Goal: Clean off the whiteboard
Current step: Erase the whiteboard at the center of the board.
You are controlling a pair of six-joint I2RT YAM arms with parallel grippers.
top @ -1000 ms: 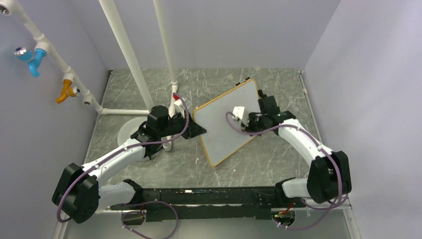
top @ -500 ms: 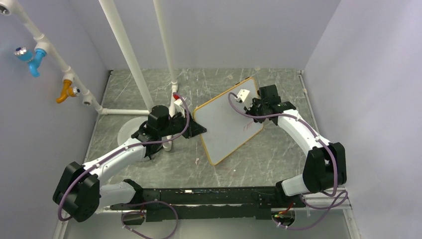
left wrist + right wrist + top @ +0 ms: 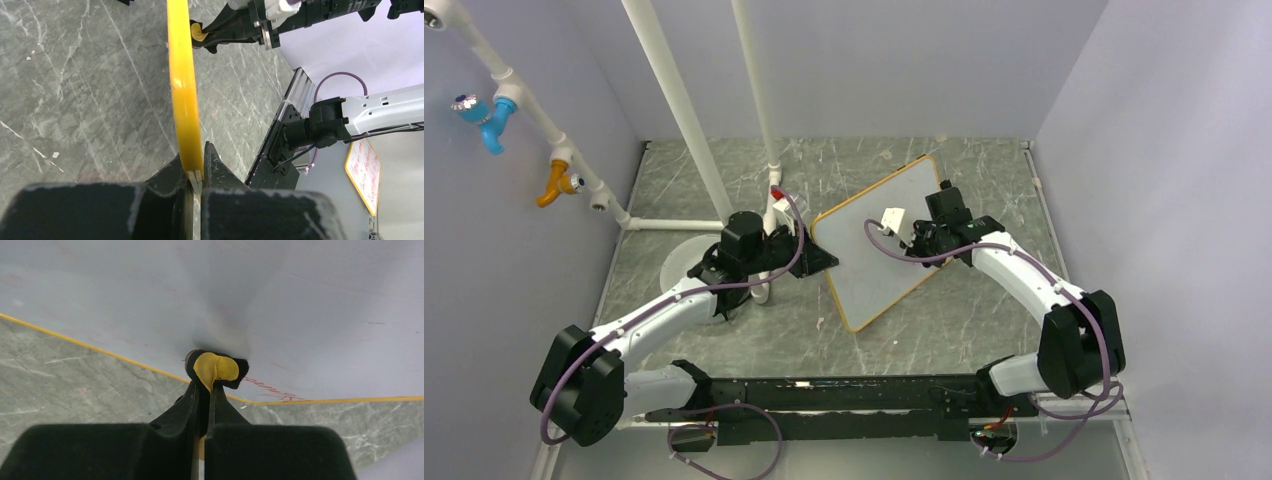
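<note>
**Right gripper** (image 3: 204, 390): jaws pressed together on a small yellow-and-black eraser pad (image 3: 216, 367). The pad's tip was set against the face of the whiteboard (image 3: 280, 305), close to the frame edge on the right arm's side.

**Left gripper** (image 3: 197, 161): jaws pinched on the whiteboard's orange-yellow frame (image 3: 182, 85), at the corner opposite the eraser pad. The wrist view showed that frame edge-on between the fingers.

**Whiteboard**, overhead view (image 3: 864, 280): lay between the two grippers, turned corner-on to the arms with its face upward. It appeared tilted, raised at the left gripper's corner. How far it stood off the table (image 3: 854, 165) could not be told.

**Red scrawl** (image 3: 267, 386): one short line of script on the whiteboard, just beside the eraser pad and hard against the frame. A few faint reddish traces showed farther across the face.

**White disc** (image 3: 674, 265): on the table, beyond the whiteboard's left-gripper corner, partly under the left arm.

**Progress, as judged:** well advanced. Nearly all of the whiteboard read as clean white. What was left was the red line by the frame and the faint traces. A pass of the pad along that edge looked the likeliest need.
</note>
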